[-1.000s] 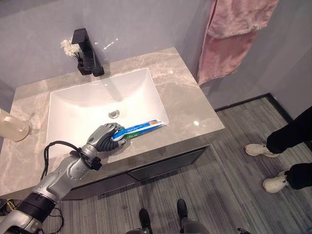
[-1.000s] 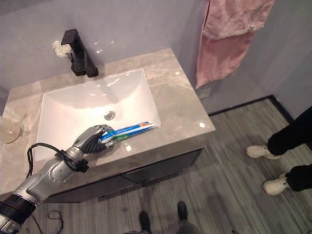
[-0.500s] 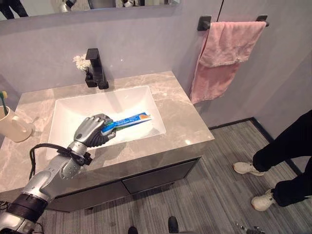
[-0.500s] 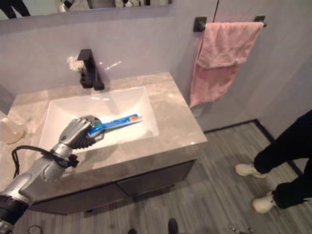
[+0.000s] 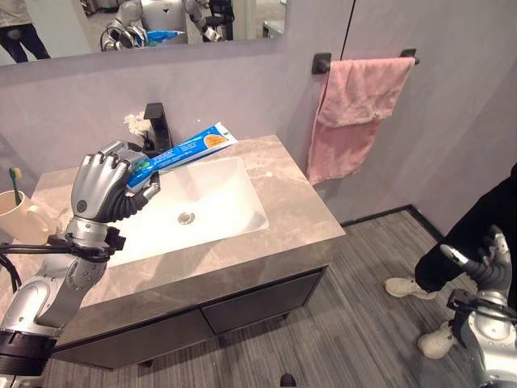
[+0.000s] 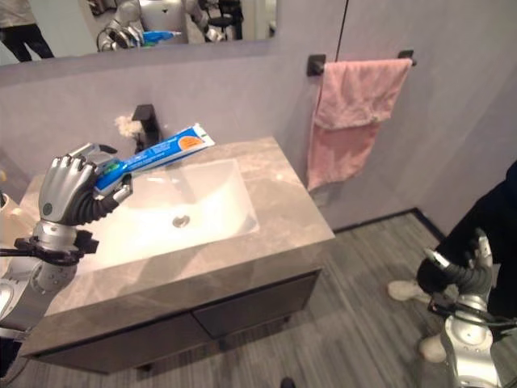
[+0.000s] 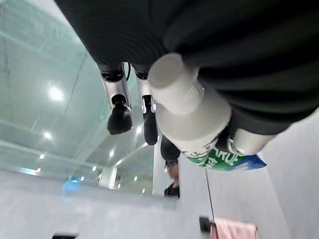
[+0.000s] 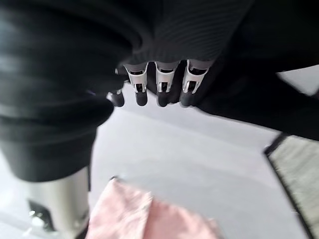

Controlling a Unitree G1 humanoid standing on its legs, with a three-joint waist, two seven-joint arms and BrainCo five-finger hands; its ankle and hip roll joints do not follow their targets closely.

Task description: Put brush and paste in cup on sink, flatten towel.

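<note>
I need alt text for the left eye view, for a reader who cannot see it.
The robot's left hand holds a blue toothpaste tube raised above a white sink. A cup holding a toothbrush stands on the counter's left, and a rumpled pink towel hangs on a wall bar.

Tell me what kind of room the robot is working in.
Most likely a bathroom: a white sink sunk into a marble counter, a wall mirror above it, and a pink towel hung on a wall bar.

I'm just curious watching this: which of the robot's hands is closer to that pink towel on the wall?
The right hand, at about counter height, below and right of the towel. The left hand is across the sink, gripping the toothpaste.
</note>
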